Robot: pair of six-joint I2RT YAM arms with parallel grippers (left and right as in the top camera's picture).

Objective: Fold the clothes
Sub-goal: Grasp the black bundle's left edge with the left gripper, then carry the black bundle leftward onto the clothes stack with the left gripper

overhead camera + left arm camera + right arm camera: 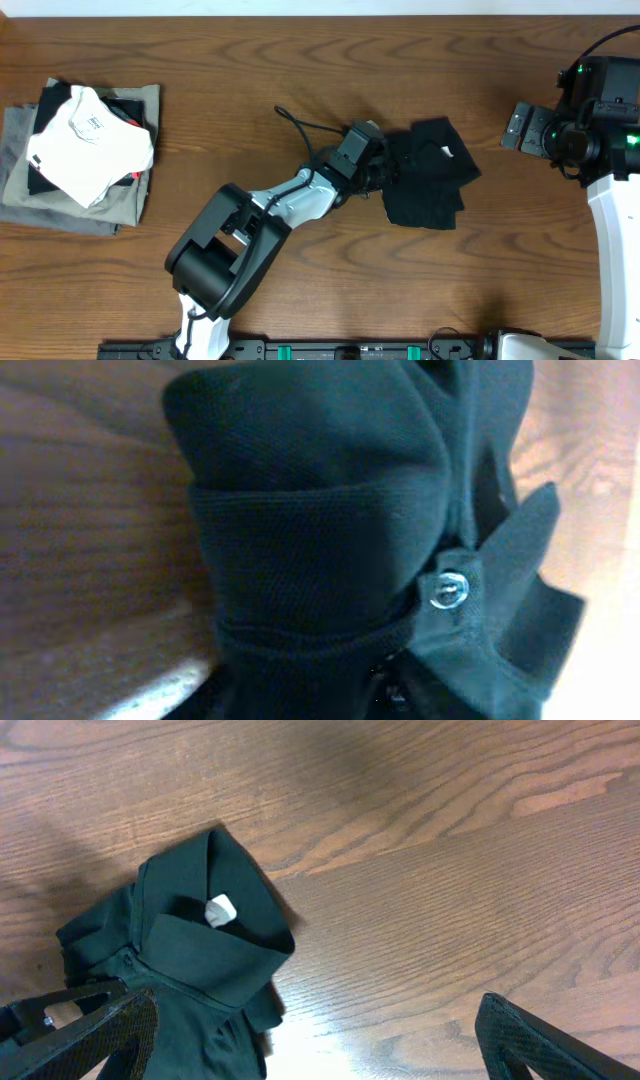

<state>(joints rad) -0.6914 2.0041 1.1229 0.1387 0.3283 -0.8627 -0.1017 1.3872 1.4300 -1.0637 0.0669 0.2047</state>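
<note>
- At the left edge of the bench (300,60) we see a pile of folded clothes (75,195). A white garment (90,140) lies on top and mostly hides the lower layers.
- Near the centre, the left gripper (385,172) meets the crumpled black polo shirt (430,175). Fabric fills its wrist view and hides the fingers, so we cannot tell its grip.
- We make out a clear button (449,591) and a white neck label (220,909).
- Toward the right edge, the right gripper (315,1020) hangs wide apart and empty.

You see the dark shirt (320,510) as matt, finely textured knit cloth, with a small glossy clear plastic button (449,592) at the lower right of the left wrist view; the table (450,870) is smooth brown wood, faintly shiny
</note>
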